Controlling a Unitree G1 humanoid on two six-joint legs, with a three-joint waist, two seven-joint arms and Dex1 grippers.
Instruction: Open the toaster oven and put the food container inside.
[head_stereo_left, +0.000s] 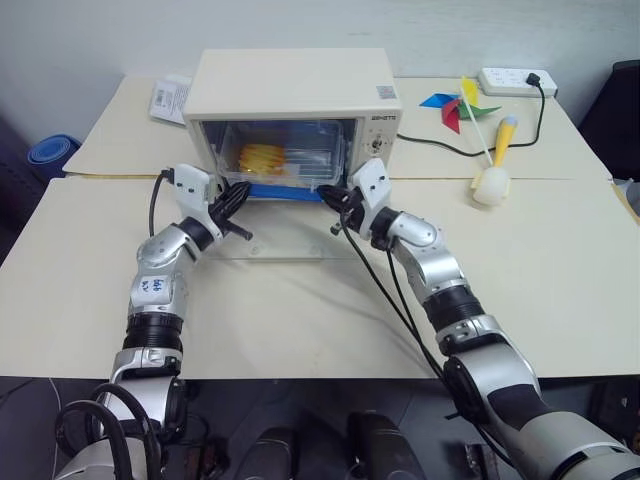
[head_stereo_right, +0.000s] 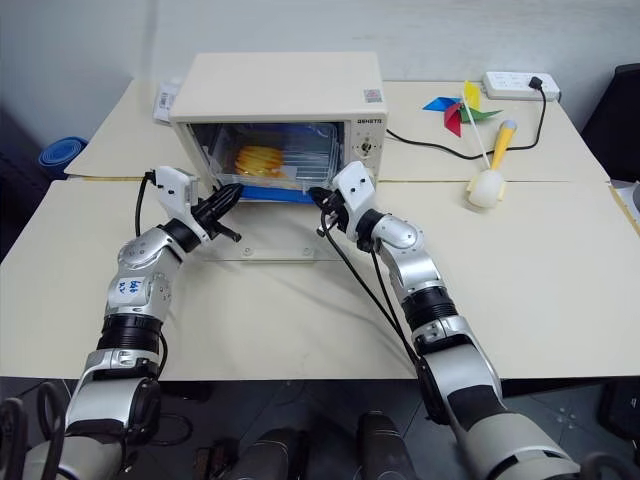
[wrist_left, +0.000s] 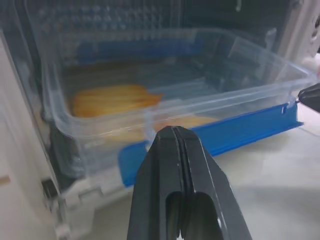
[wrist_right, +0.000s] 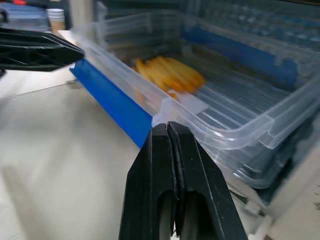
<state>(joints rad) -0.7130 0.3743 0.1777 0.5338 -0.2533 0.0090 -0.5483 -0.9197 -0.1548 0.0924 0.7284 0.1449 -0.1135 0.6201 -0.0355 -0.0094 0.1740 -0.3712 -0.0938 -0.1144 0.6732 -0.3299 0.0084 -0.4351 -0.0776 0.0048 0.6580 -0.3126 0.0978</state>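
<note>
The cream-white toaster oven (head_stereo_left: 290, 85) stands open, its glass door (head_stereo_left: 290, 242) folded flat onto the table. The clear food container (head_stereo_left: 285, 160), with yellow-orange food inside and a blue clip (head_stereo_left: 285, 191) along its near side, sits mostly inside the oven, its front edge at the opening. My left gripper (head_stereo_left: 238, 196) is shut with nothing between its fingers, its tip right at the container's near left corner (wrist_left: 150, 120). My right gripper (head_stereo_left: 335, 199) is also shut and holds nothing, its tip at the near right corner (wrist_right: 170, 107). I cannot tell whether either tip touches it.
To the right of the oven lie a colourful pinwheel (head_stereo_left: 460, 108), a yellow-handled white brush (head_stereo_left: 495, 175) and a white power strip (head_stereo_left: 515, 80) with a black cable (head_stereo_left: 440, 148). Papers (head_stereo_left: 168, 98) lie at the oven's left. A seam joins two tables just before the oven.
</note>
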